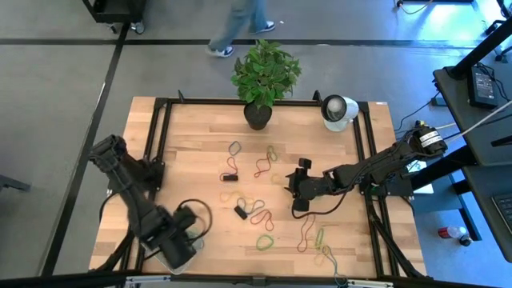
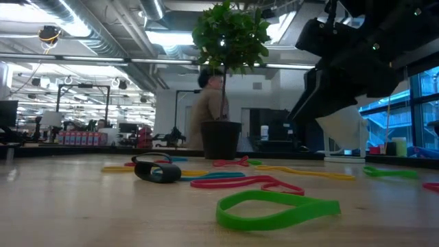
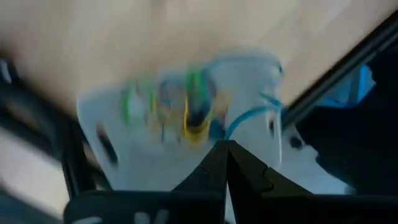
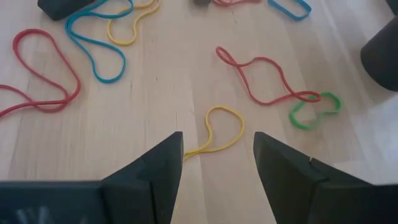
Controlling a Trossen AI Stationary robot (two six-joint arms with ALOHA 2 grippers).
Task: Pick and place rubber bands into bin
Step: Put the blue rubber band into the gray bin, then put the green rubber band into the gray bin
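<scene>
Pale wood covers the bench (image 1: 200, 132), seen from above with rubber bands (image 1: 264, 214) strewn across the middle and lower right. The left gripper (image 1: 178, 244) sits at lower left over the bin (image 1: 164, 258); the right gripper (image 1: 299, 181) hovers right of centre.

At bench level a green band (image 2: 278, 209) lies in the foreground, and a person walks behind the plant pot (image 2: 221, 139).

The left wrist view shows that gripper's fingers (image 3: 211, 171) pinched shut on a blue band, above the bin holding several bands.

The right wrist view shows part-open fingers (image 4: 163, 165) either side of a yellow band (image 4: 217, 130) lying flat. Being so thin and flat, it could slip under the fingertips, so the gripper might close empty. The nearby red band (image 4: 264, 78) could snag and be dragged along too.
</scene>
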